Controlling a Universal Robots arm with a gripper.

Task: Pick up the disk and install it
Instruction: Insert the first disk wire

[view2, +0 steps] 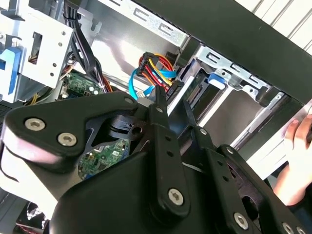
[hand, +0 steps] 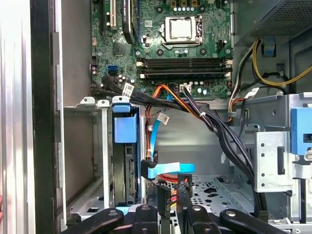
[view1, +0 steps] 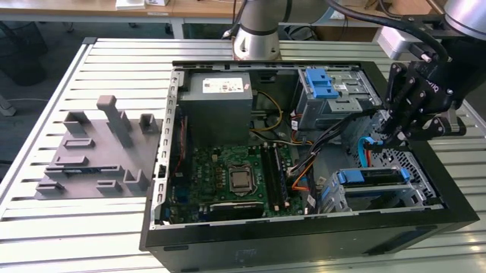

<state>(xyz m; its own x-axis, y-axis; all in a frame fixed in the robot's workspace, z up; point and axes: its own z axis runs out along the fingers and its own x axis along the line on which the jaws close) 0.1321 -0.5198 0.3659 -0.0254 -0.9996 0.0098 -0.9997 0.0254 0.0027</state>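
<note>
The disk [hand: 127, 168] stands on edge inside the metal drive cage [hand: 104, 146] at the case's front corner, with its blue rail handle [hand: 125, 128] on top. In the exterior view the disk [view1: 370, 177] lies in that cage [view1: 416, 196] near the case's right wall. My gripper [view1: 388, 135] hangs over the open floor of the case beside the cage, apart from the disk. In both wrist views it sits close to a blue flat cable [hand: 161, 169] and a bundle of red, orange and yellow wires [view2: 155, 66]. Its black linkage [view2: 161, 161] hides what lies beneath it.
The open black computer case [view1: 304, 242] lies on a slatted metal table [view1: 91, 227]. Inside are the green motherboard [view1: 227, 176], a grey power supply box [view1: 220, 108], a second cage with a blue latch [view1: 322, 83] and black cable bundles [hand: 214, 122]. A grey fixture block [view1: 91, 153] sits at the exterior view's left. A person's hand [view2: 297, 161] is beside the case.
</note>
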